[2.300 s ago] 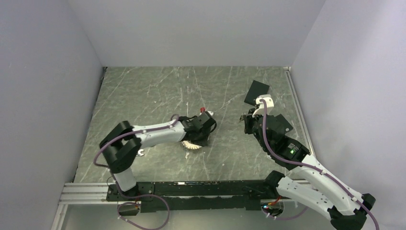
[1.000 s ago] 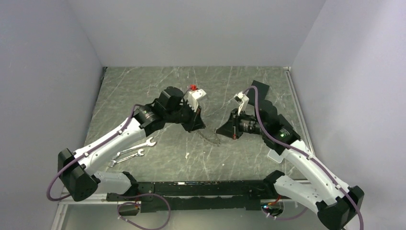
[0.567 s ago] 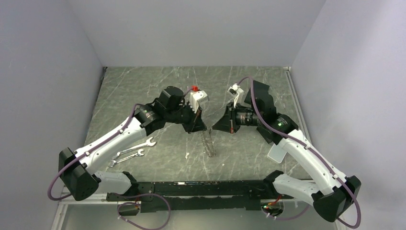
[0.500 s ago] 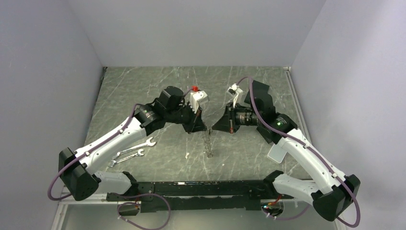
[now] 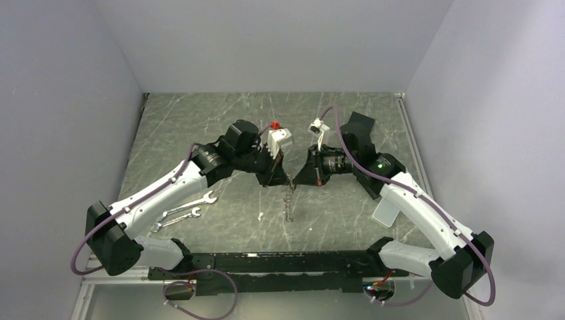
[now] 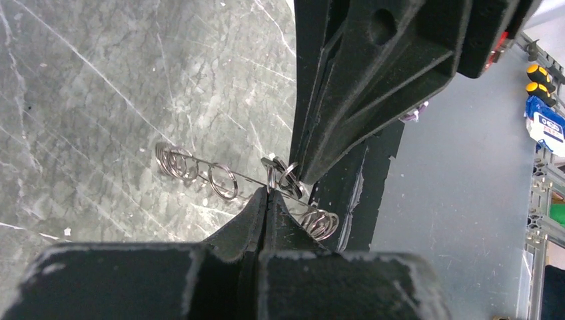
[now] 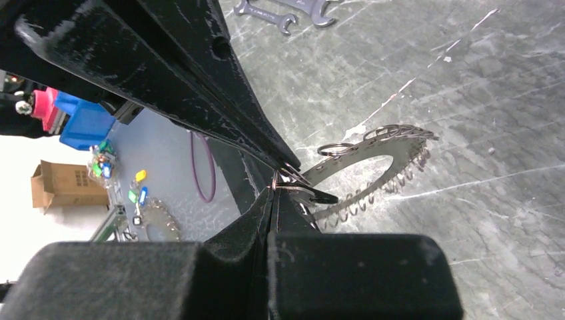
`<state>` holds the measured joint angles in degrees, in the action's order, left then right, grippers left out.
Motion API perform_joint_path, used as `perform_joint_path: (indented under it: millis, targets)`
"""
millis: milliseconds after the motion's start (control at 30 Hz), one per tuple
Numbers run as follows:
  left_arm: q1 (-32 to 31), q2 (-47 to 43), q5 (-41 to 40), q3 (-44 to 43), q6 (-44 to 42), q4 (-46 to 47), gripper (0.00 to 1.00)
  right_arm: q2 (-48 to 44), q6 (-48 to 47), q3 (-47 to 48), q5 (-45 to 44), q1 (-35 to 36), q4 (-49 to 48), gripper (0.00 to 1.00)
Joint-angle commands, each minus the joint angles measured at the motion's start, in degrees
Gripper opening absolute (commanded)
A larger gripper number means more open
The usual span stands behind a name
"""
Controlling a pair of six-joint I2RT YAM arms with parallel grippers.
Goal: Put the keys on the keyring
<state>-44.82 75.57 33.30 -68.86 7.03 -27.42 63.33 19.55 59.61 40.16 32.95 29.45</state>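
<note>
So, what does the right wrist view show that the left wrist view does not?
Only the right wrist view: the wrenches, a cardboard box beyond the table, and the keyring's toothed face with its round hole. Only the left wrist view: the keyring edge-on, as a thin line. Both: the left gripper and right gripper shut, tips meeting at the keyring's rim, with small rings along it.

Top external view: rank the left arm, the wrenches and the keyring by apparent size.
1. left arm
2. wrenches, the two nearly alike
3. keyring, though it hangs edge-on, nearer the camera, so unsure
</note>
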Motion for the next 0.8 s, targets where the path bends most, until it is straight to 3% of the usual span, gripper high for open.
perform_joint_path:
  millis: [0, 767]
  targets:
    - [0.0, 0.5, 2.5, -3.3, -2.0, 1.4, 0.0, 0.5, -2.5, 3.6, 0.3, 0.9, 0.7, 0.0]
    - [-0.8, 0.0, 2.4, -3.1, -2.9, -0.2, 0.0, 0.7, -4.9, 4.8, -3.5, 1.9, 3.3, 0.0]
